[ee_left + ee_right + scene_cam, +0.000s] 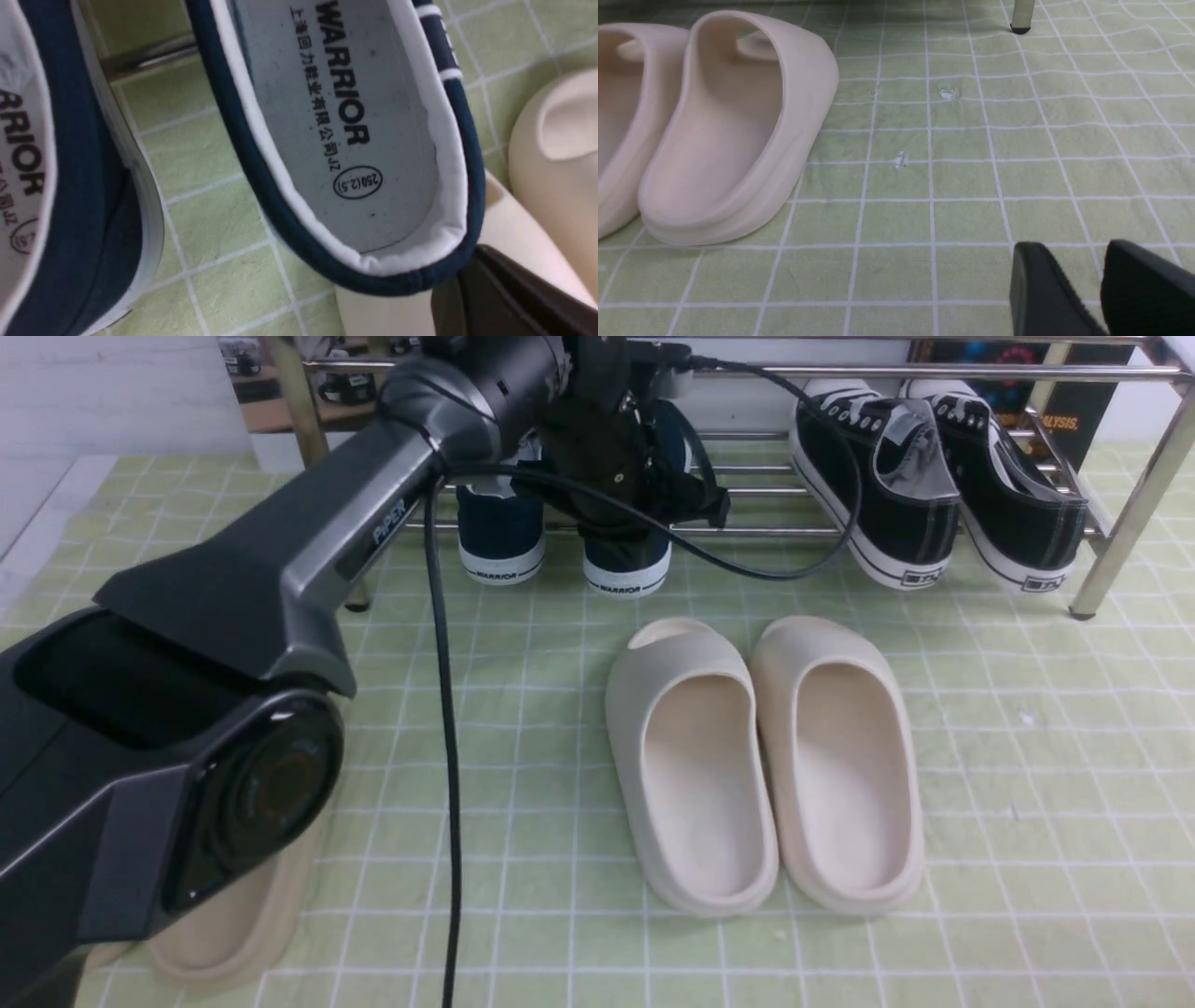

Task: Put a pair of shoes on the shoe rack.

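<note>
Both navy sneakers [501, 537] sit side by side on the metal shoe rack [747, 532], heels facing this way, and the left gripper [460, 266] is closed right by the heel of one, though I can't tell if it touches. The right gripper [1069, 280] stands open over the checked cloth [971, 219], near the beige slides [840, 775].

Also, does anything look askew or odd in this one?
Only slightly: the left navy shoe and right navy shoe sit unevenly on the rack, the right one's heel jutting out further. I see no spill or damage.
</note>
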### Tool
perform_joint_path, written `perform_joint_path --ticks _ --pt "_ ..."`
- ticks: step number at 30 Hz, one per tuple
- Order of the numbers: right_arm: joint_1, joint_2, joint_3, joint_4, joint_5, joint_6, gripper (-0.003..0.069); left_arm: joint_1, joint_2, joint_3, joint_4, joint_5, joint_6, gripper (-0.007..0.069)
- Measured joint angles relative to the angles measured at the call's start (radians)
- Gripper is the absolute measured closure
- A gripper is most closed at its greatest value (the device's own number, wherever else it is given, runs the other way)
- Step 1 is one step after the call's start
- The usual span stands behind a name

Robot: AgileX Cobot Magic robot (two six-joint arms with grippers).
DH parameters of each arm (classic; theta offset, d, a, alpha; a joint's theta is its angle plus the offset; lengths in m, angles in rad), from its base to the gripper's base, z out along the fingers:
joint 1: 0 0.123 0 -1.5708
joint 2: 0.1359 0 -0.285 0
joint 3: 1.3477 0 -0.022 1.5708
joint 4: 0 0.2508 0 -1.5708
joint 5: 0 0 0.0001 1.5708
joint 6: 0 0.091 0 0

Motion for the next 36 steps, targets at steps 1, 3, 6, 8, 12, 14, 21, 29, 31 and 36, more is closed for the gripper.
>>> perform_joint_path --ticks 1,3,6,8,12,14,21,29,31,36 --pt "0.0 0.0 0.0 0.0 0.0 0.0 0.0419 -0.001 0.0 -0.01 -0.002 0.0 -0.008 0.0638" --pt "0.0 0.0 0.0 0.0 0.0 0.0 0.0419 -0.001 0.0 -0.02 -0.008 0.007 -0.01 0.0638" --pt "0.0 0.0 0.0 0.0 0.0 0.0 0.0419 0.0 0.0 -0.085 -0.053 0.098 0.0 0.0638" --pt "0.0 0.0 0.0 0.0 0.0 0.0 0.0419 0.0 -0.005 -0.112 -0.072 0.116 0.006 0.0638" --pt "0.0 0.0 0.0 0.0 0.0 0.0 0.0419 0.0 -0.054 -0.095 -0.057 0.129 0.012 0.0638" --pt "0.0 0.0 0.0 0.0 0.0 0.0 0.0419 0.002 -0.119 -0.045 -0.017 0.13 0.012 0.0638" --pt "0.0 0.0 0.0 0.0 0.0 0.0 0.0419 0.034 -0.52 0.407 0.068 0.127 0.012 0.0638" --pt "0.0 0.0 0.0 0.0 0.0 0.0 0.0419 0.105 -1.111 1.117 0.067 -0.272 -0.089 0.0638" --pt "0.0 0.0 0.0 0.0 0.0 0.0 0.0419 0.117 -1.252 1.307 0.067 -0.438 -0.108 0.0638" --pt "0.0 0.0 0.0 0.0 0.0 0.0 0.0419 0.121 -1.489 1.668 0.066 -0.718 -0.113 0.0638"
